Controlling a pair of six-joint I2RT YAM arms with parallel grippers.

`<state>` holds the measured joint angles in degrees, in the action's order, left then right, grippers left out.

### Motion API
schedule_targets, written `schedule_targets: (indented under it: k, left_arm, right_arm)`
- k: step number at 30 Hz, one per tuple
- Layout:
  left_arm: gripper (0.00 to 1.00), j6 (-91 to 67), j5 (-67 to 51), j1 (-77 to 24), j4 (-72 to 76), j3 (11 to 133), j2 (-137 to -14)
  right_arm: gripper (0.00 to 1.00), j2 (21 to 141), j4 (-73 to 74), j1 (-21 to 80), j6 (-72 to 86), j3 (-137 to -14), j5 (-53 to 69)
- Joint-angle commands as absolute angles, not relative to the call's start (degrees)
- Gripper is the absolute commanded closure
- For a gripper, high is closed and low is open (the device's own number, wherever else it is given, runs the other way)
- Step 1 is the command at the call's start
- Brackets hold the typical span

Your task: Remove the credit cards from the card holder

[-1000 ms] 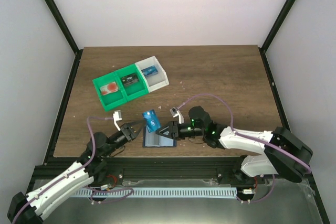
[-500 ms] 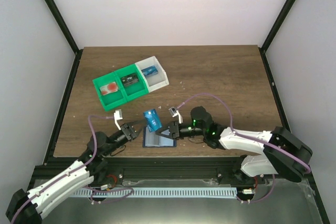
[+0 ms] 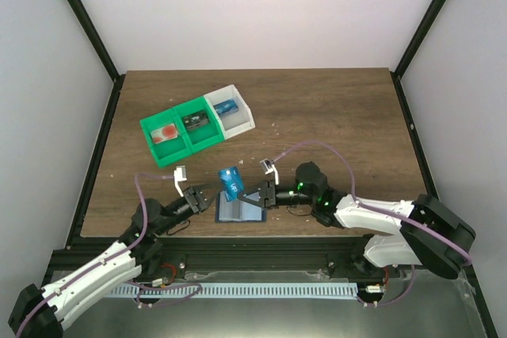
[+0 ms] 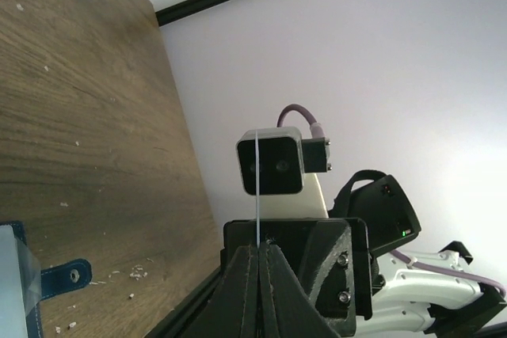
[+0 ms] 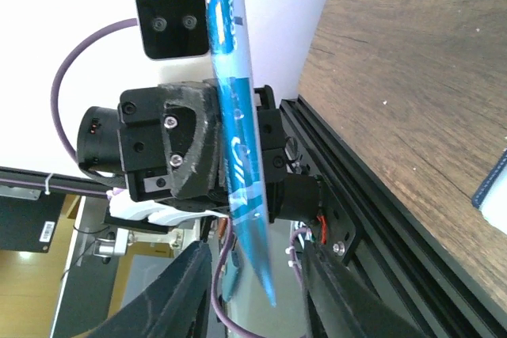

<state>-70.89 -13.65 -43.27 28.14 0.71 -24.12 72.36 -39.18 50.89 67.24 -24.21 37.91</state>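
Observation:
The card holder (image 3: 236, 211) lies open on the table near the front edge, pale grey-blue inside; its tab (image 4: 67, 276) shows in the left wrist view and a dark corner (image 5: 491, 184) in the right wrist view. My left gripper (image 3: 211, 193) is shut on a blue credit card (image 3: 230, 181), which it holds up on edge above the holder. That card (image 4: 257, 187) appears as a thin line rising from the shut left gripper (image 4: 258, 248). My right gripper (image 3: 253, 195) faces it from the right. The right gripper (image 5: 255, 257) is open, and the card's (image 5: 234, 140) lower corner hangs between its fingers without touching them.
Joined trays stand at the back left: a green one (image 3: 184, 138) holding a red-marked item and a dark item, and a white one (image 3: 238, 122) holding a blue card. The table's black front rail runs just below the holder.
The right gripper has drawn slightly right and up and its jaws have narrowed around the card's corner. The left gripper and the card have barely shifted.

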Motion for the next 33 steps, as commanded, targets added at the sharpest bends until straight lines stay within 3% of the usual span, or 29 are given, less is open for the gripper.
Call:
schedule_targets:
  k: [1, 7, 11, 13, 16, 20, 24, 33]
  left_arm:
    - [1.0, -70.47, -14.68, -43.31, 29.04, -4.22, -24.13]
    - [1.0, -70.68, -15.43, -43.26, 30.3, -4.13, -24.55]
    - [1.0, -70.48, -16.4, -43.29, 30.65, -3.87, -25.02]
    - [0.91, -69.43, -16.96, -43.33, 28.97, -2.71, -24.97]
    - [0.69, -66.44, -18.18, -43.29, 23.42, 0.16, -24.2]
    - [0.55, -61.84, -22.99, -43.3, 16.34, 3.61, -23.44]
    - [0.5, -57.95, -26.75, -43.3, 7.93, 7.58, -22.75]
    - [0.44, -57.18, -40.81, -43.2, 9.76, 7.82, -23.96]
  right_arm:
    - [0.65, 70.66, -41.31, 50.52, 67.64, -24.89, 38.18]
    - [0.76, 70.9, -41.91, 50.44, 67.72, -25.05, 38.61]
    - [0.93, 70.69, -41.96, 50.3, 65.66, -25.24, 38.97]
    - [0.99, 70.22, -40.86, 49.71, 63.36, -24.8, 39.68]
    - [1.0, 67.76, -41.81, 48.04, 60.39, -21.94, 42.55]
    - [1.0, 64.71, -29.15, 46.68, 48.38, -24.86, 49.82]
    - [1.0, 61.22, -12.9, 46.58, 34.4, -28.41, 53.11]
    - [1.0, 62.8, -0.1, 46.59, 23.16, -31.36, 58.4]
